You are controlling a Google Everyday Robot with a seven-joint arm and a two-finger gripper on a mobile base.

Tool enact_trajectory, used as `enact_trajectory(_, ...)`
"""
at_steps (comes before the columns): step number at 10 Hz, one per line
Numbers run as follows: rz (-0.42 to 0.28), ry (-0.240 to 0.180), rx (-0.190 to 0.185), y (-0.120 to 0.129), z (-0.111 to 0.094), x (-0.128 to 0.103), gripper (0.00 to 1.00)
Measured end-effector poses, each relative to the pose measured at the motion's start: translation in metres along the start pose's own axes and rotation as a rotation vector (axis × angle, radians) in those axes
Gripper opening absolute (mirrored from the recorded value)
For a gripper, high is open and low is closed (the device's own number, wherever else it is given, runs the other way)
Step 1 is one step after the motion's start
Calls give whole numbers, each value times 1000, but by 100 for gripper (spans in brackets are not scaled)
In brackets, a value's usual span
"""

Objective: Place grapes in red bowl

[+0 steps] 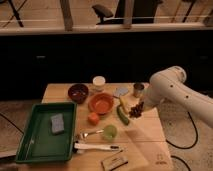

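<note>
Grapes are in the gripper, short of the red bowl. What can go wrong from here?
1. The gripper, shut on the grapes, is at an unclear height over the table; the green vegetable lies between it and the red bowl, so a low sweep may knock it.
2. The bowl is shallow; grapes released early may roll out.
3. The maroon bowl sits beside it: wrong target possible.

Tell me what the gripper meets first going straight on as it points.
Probably the bare table top below the gripper, which holds the grapes; the red bowl lies off to the side. The gripper's height is unclear, so how soon it would meet anything can't be told.
</note>
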Motion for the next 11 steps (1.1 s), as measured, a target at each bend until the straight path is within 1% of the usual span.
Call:
enact_trajectory(2, -14, 2, 12, -11, -3, -7, 0)
enact_trajectory(4, -23, 8, 24, -17, -5, -9, 0)
enact_trajectory(9, -53, 0, 40, -35, -3, -21, 0)
enact_trajectory(11, -62, 1, 51, -41, -1, -22, 0)
